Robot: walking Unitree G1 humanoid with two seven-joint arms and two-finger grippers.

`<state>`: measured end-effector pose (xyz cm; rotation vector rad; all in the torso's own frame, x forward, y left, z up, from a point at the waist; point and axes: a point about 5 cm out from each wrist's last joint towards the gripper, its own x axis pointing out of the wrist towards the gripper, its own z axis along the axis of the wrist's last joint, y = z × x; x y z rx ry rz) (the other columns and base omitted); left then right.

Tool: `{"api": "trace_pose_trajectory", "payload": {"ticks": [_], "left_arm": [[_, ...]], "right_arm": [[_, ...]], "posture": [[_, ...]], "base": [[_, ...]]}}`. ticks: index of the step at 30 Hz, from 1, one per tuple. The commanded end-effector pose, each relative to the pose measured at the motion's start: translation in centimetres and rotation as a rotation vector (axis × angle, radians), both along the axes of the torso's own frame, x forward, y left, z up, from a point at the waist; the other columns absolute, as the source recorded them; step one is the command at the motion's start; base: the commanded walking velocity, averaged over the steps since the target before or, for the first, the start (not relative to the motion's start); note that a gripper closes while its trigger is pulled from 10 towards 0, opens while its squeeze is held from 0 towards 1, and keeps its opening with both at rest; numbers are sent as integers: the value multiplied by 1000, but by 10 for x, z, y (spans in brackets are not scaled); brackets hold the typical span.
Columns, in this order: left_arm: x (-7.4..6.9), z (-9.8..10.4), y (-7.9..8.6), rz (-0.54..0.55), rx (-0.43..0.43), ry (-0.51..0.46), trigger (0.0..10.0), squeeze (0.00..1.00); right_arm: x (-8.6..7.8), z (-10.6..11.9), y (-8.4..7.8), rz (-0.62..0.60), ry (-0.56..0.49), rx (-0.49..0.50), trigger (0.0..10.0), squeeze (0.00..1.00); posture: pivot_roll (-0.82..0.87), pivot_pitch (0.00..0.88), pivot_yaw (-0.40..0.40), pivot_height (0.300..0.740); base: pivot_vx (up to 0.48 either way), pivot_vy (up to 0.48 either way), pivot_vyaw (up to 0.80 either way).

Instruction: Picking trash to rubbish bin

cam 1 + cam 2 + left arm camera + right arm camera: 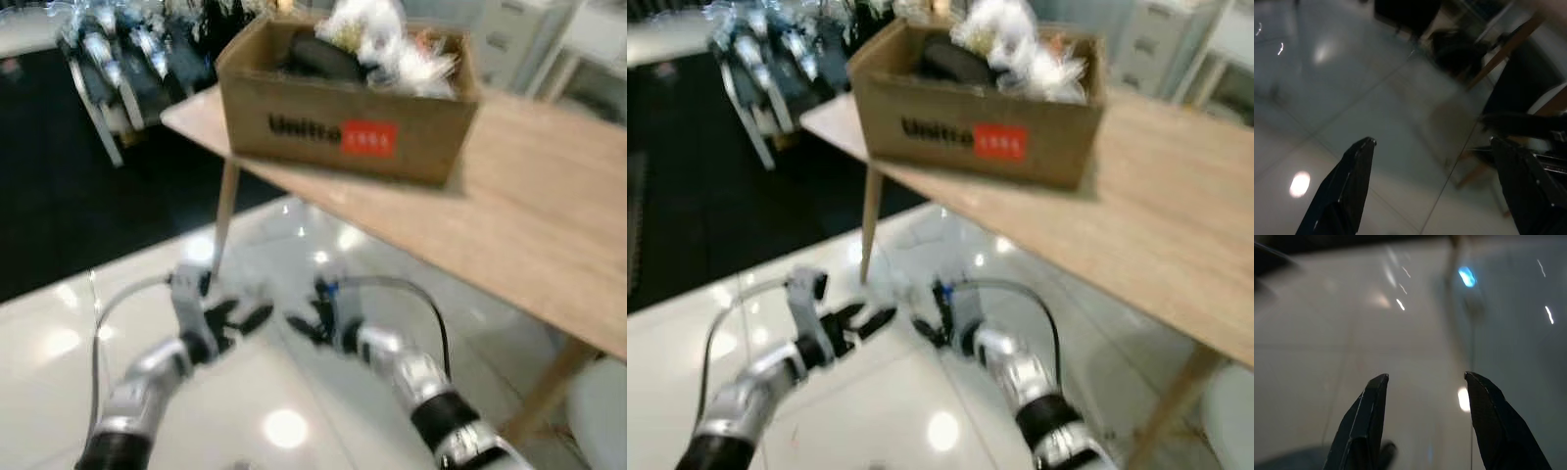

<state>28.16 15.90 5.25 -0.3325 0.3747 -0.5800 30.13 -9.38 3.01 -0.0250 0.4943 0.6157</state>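
two hands hang low over the floor, our left hand (238, 320) and right hand (302, 323) both spread open and empty. the cardboard box (348, 98) of trash (387, 44) sits above and ahead on the bench (549, 215), slightly nearer our right arm.

Two silver, segmented metal arms end in black cuffs near the elbows. A thin grey cable loops along each forearm. Each carries an end effector, left end effector (238, 318) and right end effector (304, 323), with two long, tapering, glossy black fingers (1369, 426).
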Motion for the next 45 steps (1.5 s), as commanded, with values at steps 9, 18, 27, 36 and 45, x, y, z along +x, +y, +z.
{"api": "trace_pose_trajectory", "payload": {"ticks": [9,18,27,36,45], "left_arm": [[-30,-70,53,287,274,251,10000,0],[-102,-123,87,526,435,565,10000,0],[-192,-158,82,512,521,849,10000,0],[-188,-157,83,490,579,816,10000,0],[-181,-155,86,502,603,797,10000,0]], "right_arm": [[-64,-82,-59,-276,324,-207,10000,0],[-160,-131,-102,-517,655,-300,10000,0],[-198,-142,-105,-441,741,-393,10000,0],[-192,-142,-100,-274,682,-516,10000,0],[-182,-139,-97,-210,639,-571,10000,0]], "posture": [[52,79,16,740],[67,77,21,740],[58,87,36,740],[89,98,29,740],[82,75,16,740]], "base": [[0,0,0],[0,0,527],[0,0,788],[0,0,788],[0,0,788]]}}
